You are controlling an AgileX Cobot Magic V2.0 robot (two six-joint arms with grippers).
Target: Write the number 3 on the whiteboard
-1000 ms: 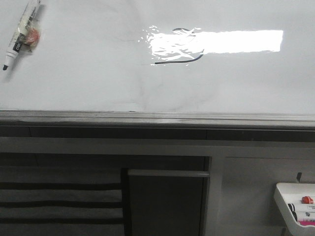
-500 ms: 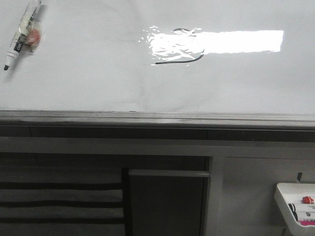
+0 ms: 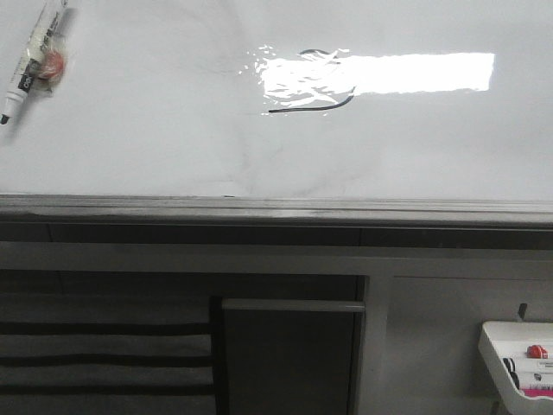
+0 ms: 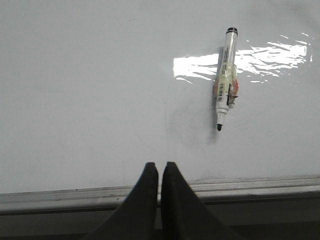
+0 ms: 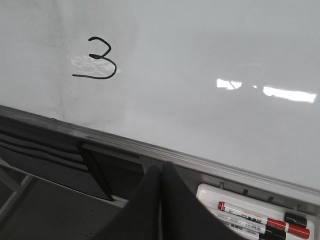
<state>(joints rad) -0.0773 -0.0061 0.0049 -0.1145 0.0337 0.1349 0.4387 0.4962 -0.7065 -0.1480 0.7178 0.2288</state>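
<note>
Though both tools closed, number 3 (image 5: 96, 60) well apart from marker (image 3: 33, 59).

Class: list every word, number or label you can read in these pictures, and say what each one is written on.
"3": drawn in black on the whiteboard, clear in the right wrist view.
Print on the marker lying on the board: too small to read.
Labels on the markers in the tray: too blurred to read.
</note>
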